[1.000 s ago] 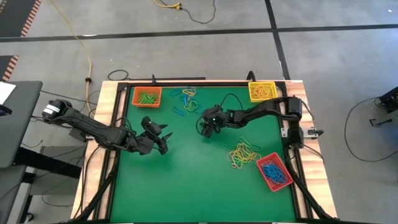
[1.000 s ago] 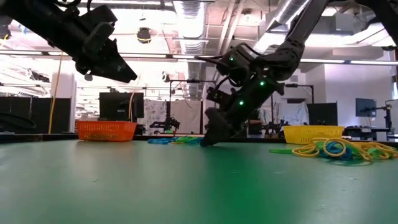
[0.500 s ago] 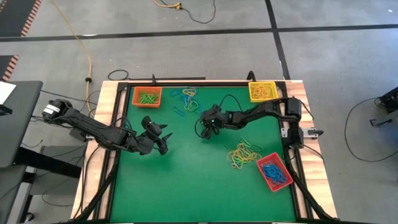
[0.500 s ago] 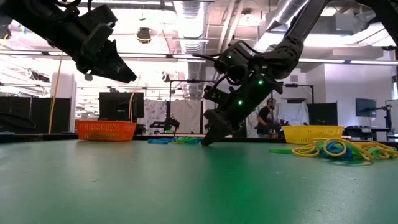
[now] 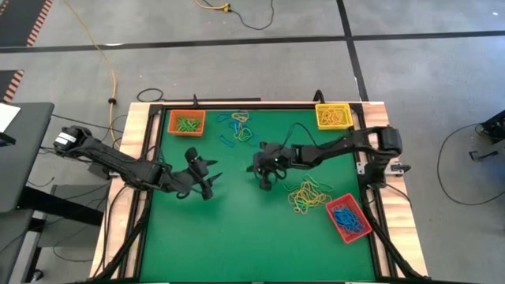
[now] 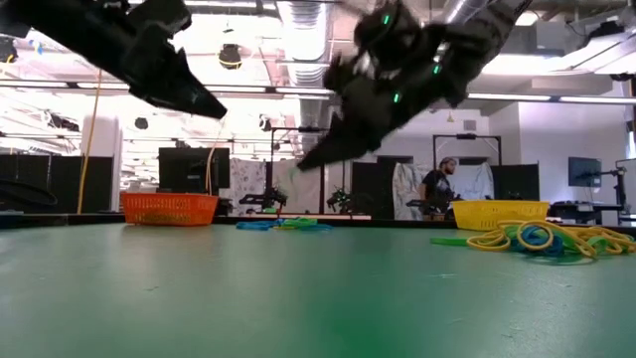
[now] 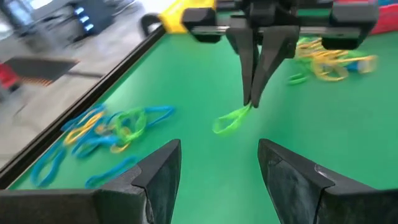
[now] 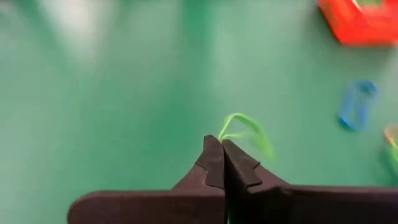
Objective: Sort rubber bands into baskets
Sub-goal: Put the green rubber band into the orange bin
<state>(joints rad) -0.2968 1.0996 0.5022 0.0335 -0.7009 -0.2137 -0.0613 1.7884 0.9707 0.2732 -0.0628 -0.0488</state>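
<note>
While the left pincer [image 5: 211, 183] is held half open and empty at nine o'clock over the counter [image 5: 237, 237], the right pincer [image 7: 254, 99] is seen at centre, raised, pinched shut on a green rubber band [image 7: 231, 120] hanging clear of the surface.

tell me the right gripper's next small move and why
Probably carry toward the left gripper, to hand the band over: the right gripper is shut on a green band, lifted off the table, and the orange basket already holds green bands.
</note>
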